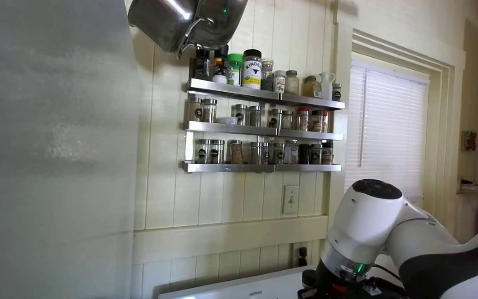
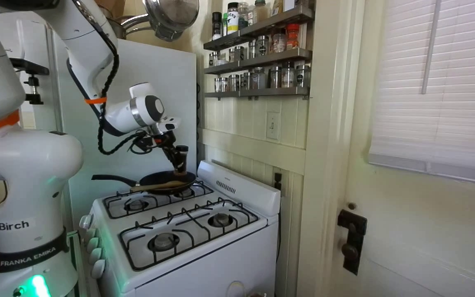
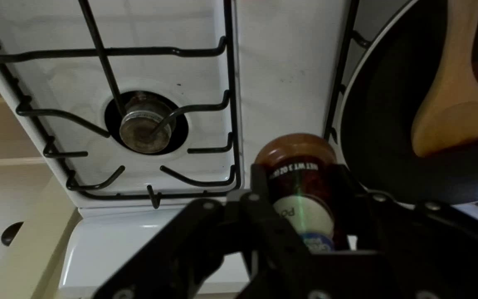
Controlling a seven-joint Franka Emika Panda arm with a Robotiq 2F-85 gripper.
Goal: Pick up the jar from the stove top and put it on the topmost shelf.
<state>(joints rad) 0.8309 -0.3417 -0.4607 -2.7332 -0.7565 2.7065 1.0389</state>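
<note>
Jar (image 3: 299, 193) partly hidden by fingers (image 3: 260, 182), pan (image 3: 384, 120) and spoon (image 3: 454, 112) cropped in wrist view

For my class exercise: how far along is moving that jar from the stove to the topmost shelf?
Done: the grasp; in the wrist view the tool grips the spice jar from both sides. In hand: the lift; the jar appears clear of the gas stove top. Left: raising it to the topmost shelf, well above it in an exterior view, setting it down and letting go.
</note>
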